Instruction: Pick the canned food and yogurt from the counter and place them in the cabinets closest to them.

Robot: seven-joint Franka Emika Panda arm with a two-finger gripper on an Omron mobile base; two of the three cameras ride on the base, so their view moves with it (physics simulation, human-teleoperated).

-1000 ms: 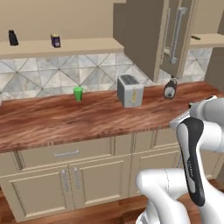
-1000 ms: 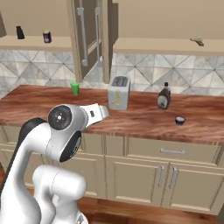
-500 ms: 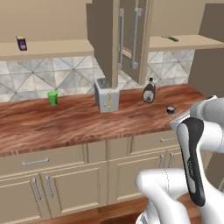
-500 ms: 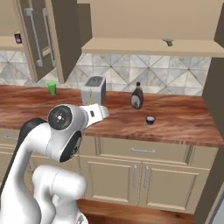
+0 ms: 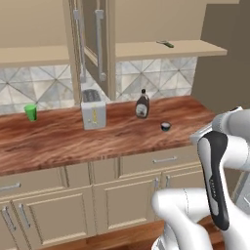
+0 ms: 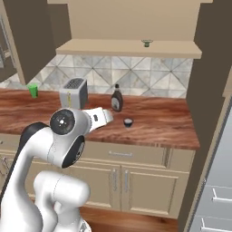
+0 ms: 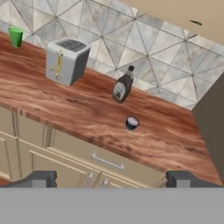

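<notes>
Rightward rolls the base, scene sliding left; the claw (image 7: 111, 179) gapes wide, the squat dark yogurt (image 7: 131, 123) ahead on open bench (image 7: 52, 105).

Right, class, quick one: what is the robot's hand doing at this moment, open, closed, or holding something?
Hand: open, fingers spread wide, holding nothing; it is aimed over the counter toward the yogurt.

The yogurt (image 5: 166, 126), a squat dark cup, stood upright on the counter (image 5: 58, 141). An open wall cabinet (image 5: 93, 44) hung well to its left.
</notes>
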